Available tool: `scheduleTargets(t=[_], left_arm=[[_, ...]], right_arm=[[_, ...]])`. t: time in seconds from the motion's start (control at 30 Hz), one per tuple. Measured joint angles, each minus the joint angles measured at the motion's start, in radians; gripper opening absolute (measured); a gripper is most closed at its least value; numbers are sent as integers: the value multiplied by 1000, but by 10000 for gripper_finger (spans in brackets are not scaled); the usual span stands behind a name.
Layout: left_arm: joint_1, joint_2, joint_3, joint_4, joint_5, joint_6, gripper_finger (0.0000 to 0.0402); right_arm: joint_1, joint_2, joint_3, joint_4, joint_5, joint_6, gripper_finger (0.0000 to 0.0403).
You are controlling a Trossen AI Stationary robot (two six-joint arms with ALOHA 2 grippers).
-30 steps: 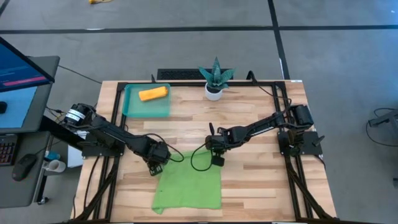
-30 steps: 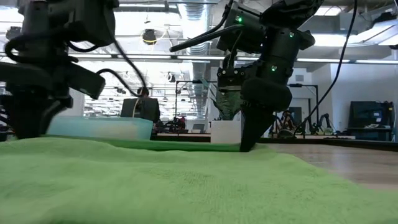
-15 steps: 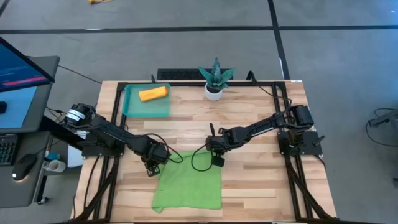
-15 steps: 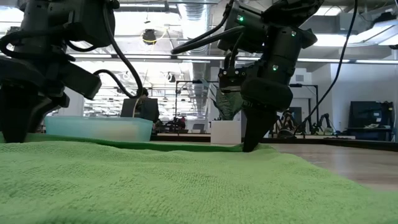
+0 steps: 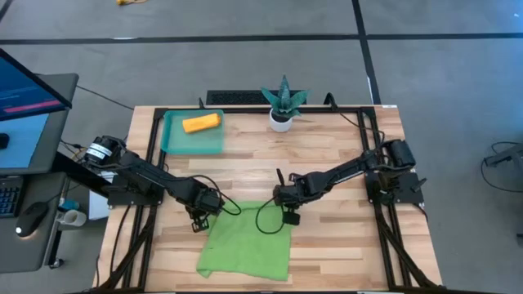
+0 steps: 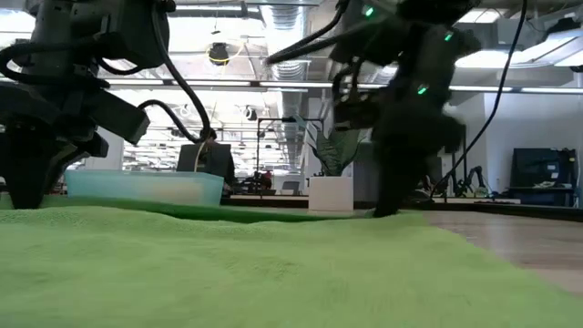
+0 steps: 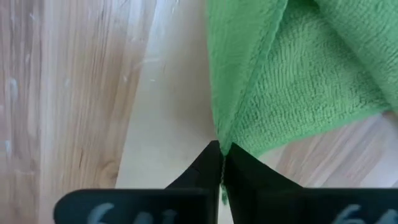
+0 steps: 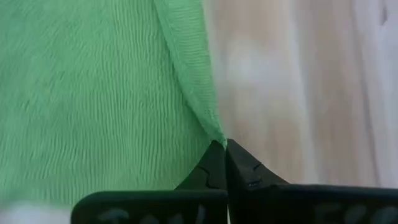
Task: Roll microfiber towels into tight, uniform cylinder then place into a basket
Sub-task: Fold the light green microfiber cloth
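The lime green towel lies nearest, on the front middle part of the wooden table. It is one soft cloth with a fine ribbed pile, roughly square, and its two far corners are lifted a little from the boards. In the low view it fills the foreground as a fuzzy green field.

The left gripper is at the towel's far left corner. In the left wrist view its two dark fingers are pressed together with the thin green edge pinched between them, and the cloth hangs in a fold from this point. The right gripper is at the far right corner. In the right wrist view its fingers also meet in a closed point on the hemmed corner, so it pinches the same towel. In the low view this arm is blurred, so the grip cannot be read there.

Farther back, at the far left of the table, stands the basket, one shallow rectangular tray of translucent teal plastic with a low rim. Inside it lies the orange towel, one short rolled cylinder, placed a little diagonal.

At the far edge, right of the basket, stands one small white pot with a spiky green plant.
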Motion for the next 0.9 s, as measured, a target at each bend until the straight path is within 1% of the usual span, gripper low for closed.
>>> scheduleTargets(t=[0.13,0.27,0.37,0.53,0.67,0.73,0.8,0.9], left_arm=[[0,0,61,-106,-7,48,2],[1,-1,164,-254,-71,125,1],[1,-1,242,-355,-93,183,1],[2,-1,408,-574,-121,246,0],[11,-1,559,-716,-124,277,0],[19,-1,630,-761,-122,300,0],[30,-1,691,-761,-99,337,0],[48,0,784,-764,0,381,0]], right_arm=[[36,-58,1,-61,5,24,4],[70,-144,1,-113,77,94,4],[95,-203,1,-124,103,115,4],[136,-302,2,-150,102,122,4],[154,-368,38,-243,112,140,4],[159,-390,70,-303,134,140,4],[163,-406,105,-376,143,140,4],[164,-424,172,-478,146,140,5]])
